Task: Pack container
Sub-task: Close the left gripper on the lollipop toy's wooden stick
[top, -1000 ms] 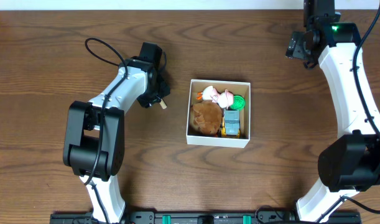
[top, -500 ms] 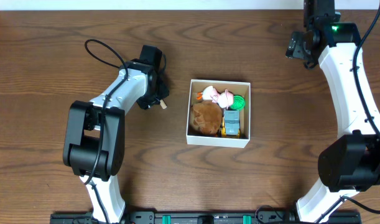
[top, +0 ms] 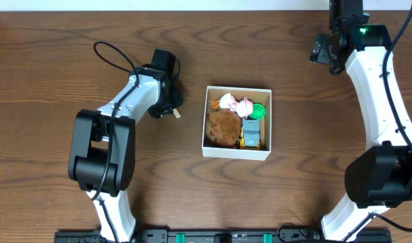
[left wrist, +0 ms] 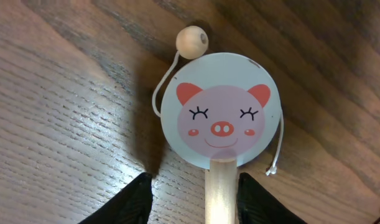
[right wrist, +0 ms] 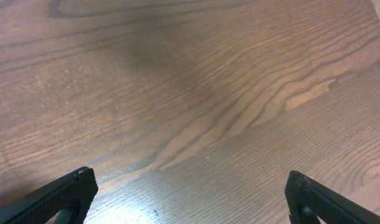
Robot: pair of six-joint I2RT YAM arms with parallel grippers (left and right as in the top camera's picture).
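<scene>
The container is a square white cardboard box at the table's middle. It holds a brown plush, a pink and white toy, a green piece and a yellow and grey vehicle. My left gripper is left of the box. In the left wrist view it is open around the wooden handle of a pig-face rattle drum that lies on the table; the handle rests against the right finger. My right gripper is at the far right, wide open and empty.
The drum's wooden bead on its string lies beside the disc. The handle's end pokes out from under the left gripper in the overhead view. A black cable loops behind the left arm.
</scene>
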